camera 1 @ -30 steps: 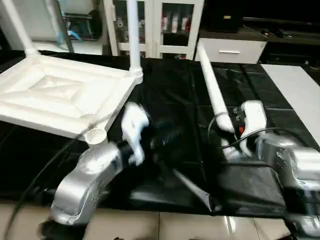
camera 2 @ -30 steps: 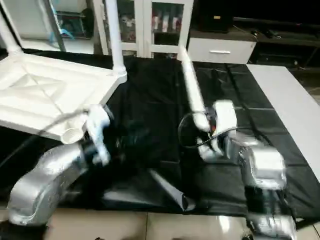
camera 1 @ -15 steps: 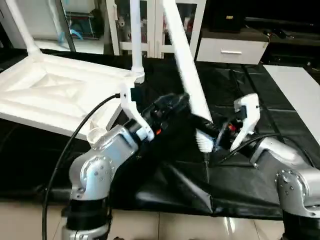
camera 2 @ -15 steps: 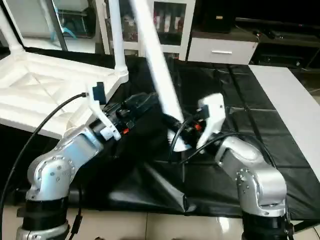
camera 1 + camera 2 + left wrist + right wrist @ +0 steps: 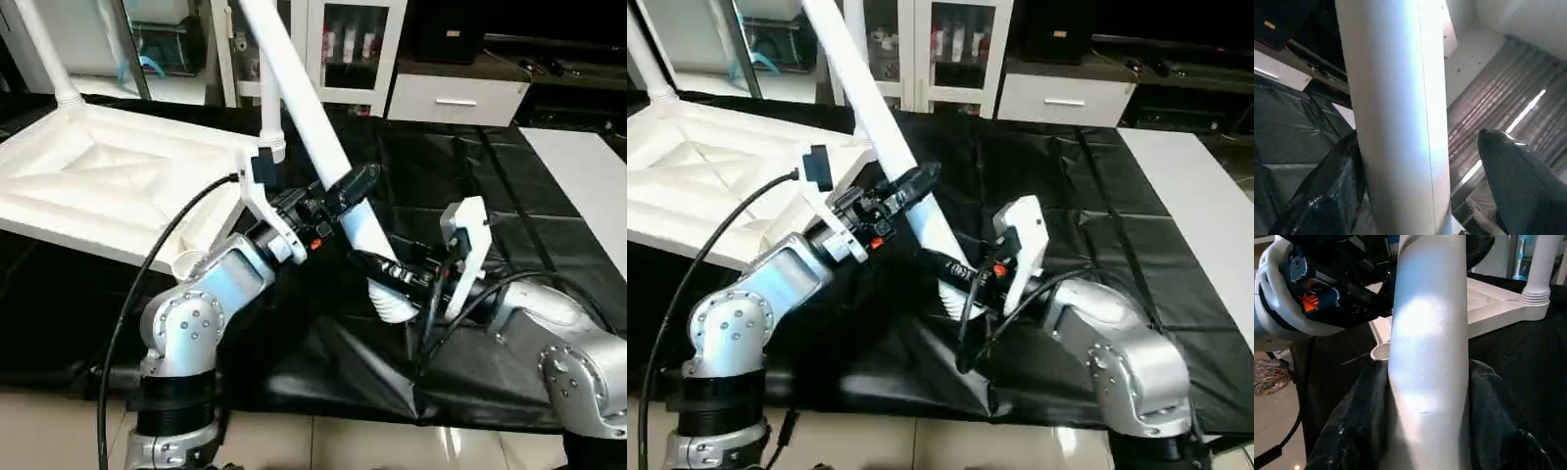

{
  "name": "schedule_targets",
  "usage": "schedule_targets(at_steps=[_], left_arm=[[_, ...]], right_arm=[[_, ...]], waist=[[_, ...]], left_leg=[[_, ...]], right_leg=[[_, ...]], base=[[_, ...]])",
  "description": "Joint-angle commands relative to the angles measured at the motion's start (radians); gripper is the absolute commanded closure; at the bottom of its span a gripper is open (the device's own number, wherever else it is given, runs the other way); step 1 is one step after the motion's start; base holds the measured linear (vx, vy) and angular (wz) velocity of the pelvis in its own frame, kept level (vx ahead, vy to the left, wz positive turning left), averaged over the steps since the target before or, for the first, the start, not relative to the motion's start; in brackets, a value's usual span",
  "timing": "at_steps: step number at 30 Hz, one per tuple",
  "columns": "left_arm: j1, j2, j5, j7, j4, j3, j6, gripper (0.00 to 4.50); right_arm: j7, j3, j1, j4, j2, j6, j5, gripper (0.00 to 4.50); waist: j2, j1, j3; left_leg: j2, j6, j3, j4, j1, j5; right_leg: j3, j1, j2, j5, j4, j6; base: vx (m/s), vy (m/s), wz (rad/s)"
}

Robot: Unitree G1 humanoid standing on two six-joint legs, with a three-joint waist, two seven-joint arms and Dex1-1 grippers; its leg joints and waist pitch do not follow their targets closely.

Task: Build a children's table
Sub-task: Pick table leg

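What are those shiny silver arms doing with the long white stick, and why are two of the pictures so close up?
Those silver arms belong to a robot that is building a little table. Two pictures come from cameras in its head, looking down at its own arms. The other two come from cameras on its wrists, so they sit right next to the fingers.

The long white stick is a table leg. The right gripper pinches it near its lower, ribbed end. The left gripper sits around it higher up, but its fingers are spread, with a gap on one side.

On the black cloth lies the white tabletop, upside down. Two other legs already stand in its corners, one close by. The near corner socket is still empty.
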Motion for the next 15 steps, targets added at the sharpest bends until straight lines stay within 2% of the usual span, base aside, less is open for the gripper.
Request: schedule_targets(at_steps=[1, 2, 4, 6, 11, 15], left_arm=[[-0.007, -0.004, 0.002, 0.012, -0.006, -0.006, 0.014, 0.98], [-0.01, -0.004, 0.009, 0.026, 0.009, -0.001, 0.011, 1.15], [-0.012, -0.001, 0.006, 0.037, 0.02, 0.003, 0.008, 1.15], [-0.011, 0.004, -0.006, 0.038, 0.021, 0.002, 0.008, 1.51], [-0.012, -0.003, -0.023, 0.047, 0.027, 0.02, 0.018, 1.81], [-0.014, -0.004, -0.028, 0.054, 0.032, 0.023, 0.017, 2.06]], right_arm=[[0.005, 0.005, 0.005, -0.024, -0.011, -0.012, 0.014, 2.61], [0.008, 0.006, 0.005, -0.024, -0.013, -0.011, 0.016, 2.61], [0.008, 0.007, 0.004, -0.022, -0.016, -0.013, 0.02, 2.61], [0.008, 0.011, 0.003, -0.021, -0.023, -0.016, 0.024, 2.62], [0.011, 0.013, 0.004, -0.02, -0.027, -0.019, 0.019, 2.62], [0.008, 0.014, 0.003, -0.017, -0.03, -0.023, 0.016, 2.62]], waist=[[-0.013, 0.003, -0.052], [-0.013, 0.003, -0.052], [-0.013, 0.004, -0.053], [-0.012, 0.004, -0.054], [-0.013, 0.004, -0.053], [-0.013, 0.003, -0.053]], left_leg=[[0.04, 0.035, -0.013, -0.071, 0.001, -0.17], [0.04, 0.035, -0.013, -0.07, 0.0, -0.169], [0.039, 0.035, -0.013, -0.07, 0.0, -0.166], [0.04, 0.035, -0.014, -0.07, 0.001, -0.156], [0.04, 0.037, -0.013, -0.07, 0.0, -0.158], [0.04, 0.035, -0.013, -0.07, 0.001, -0.164]], right_leg=[[0.048, 0.05, -0.069, -0.364, -0.095, -0.101], [0.048, 0.05, -0.069, -0.367, -0.096, -0.098], [0.048, 0.049, -0.068, -0.365, -0.096, -0.094], [0.048, 0.05, -0.068, -0.344, -0.093, -0.097], [0.048, 0.05, -0.069, -0.337, -0.093, -0.107], [0.048, 0.05, -0.068, -0.355, -0.095, -0.101]], base=[[0.0, 0.0, 0.0], [0.0, 0.0, 0.0], [0.0, 0.0, 0.0], [0.0, 0.0, 0.0], [0.0, 0.0, 0.0], [0.0, 0.0, 0.0]])
